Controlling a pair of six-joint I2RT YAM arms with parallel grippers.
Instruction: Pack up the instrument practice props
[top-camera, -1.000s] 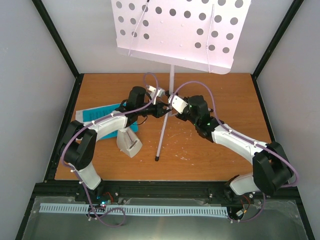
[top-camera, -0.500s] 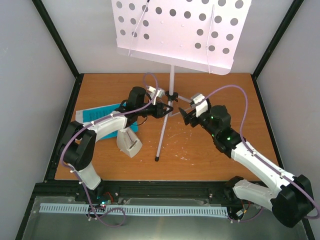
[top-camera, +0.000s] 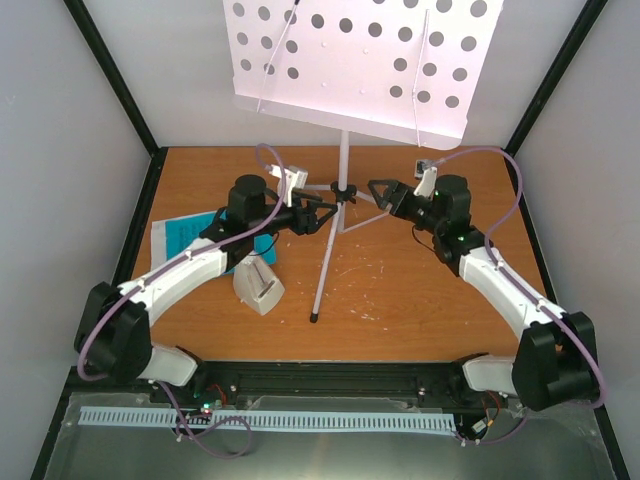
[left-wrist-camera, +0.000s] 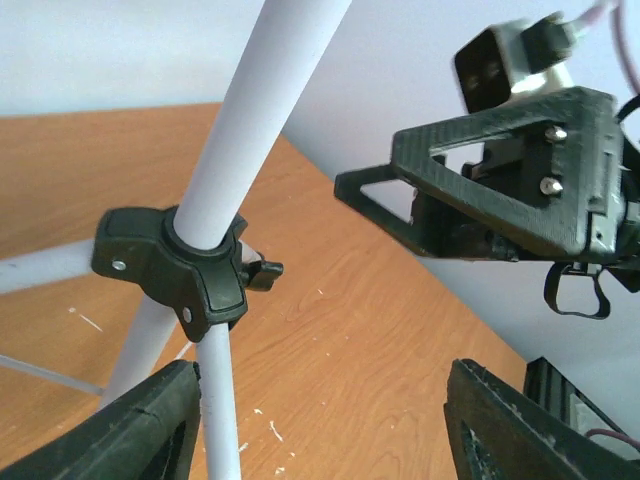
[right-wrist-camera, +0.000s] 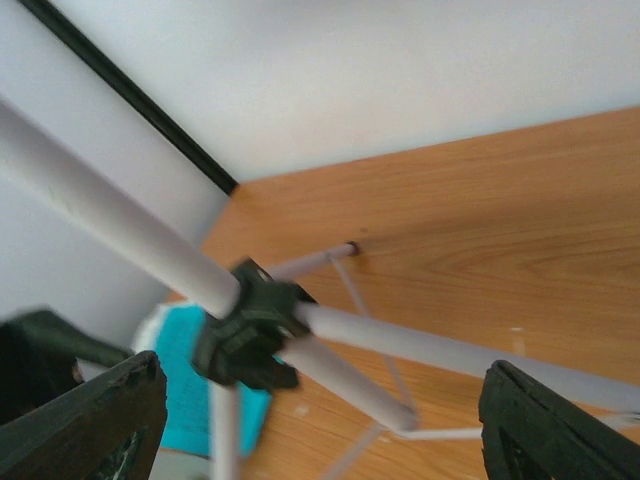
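Overhead view: the stand is upright at the back centre of the wooden surface. Its white perforated desk is tilted and fills the top of the view. A thin white pole runs down to a black collar, from which the tripod legs spread. One leg reaches toward the near edge and ends in a black tip.

The left gripper sits just left of the collar and the right gripper just right of it, and the two face each other across the pole.

Left wrist view: the left gripper's fingers are spread wide with nothing pinched between them. The front leg passes just beside the left finger, and the collar sits above and ahead of it. The right gripper appears beyond, at upper right.

Right wrist view: the right gripper's fingers are likewise spread wide and hold nothing. The collar and legs lie ahead of them, apart from both fingers.

The blue pages lie flat at the left of the surface, partly under the left forearm. The metronome sits on the surface just beside them on the near side, left of the front leg and well apart from both grippers.
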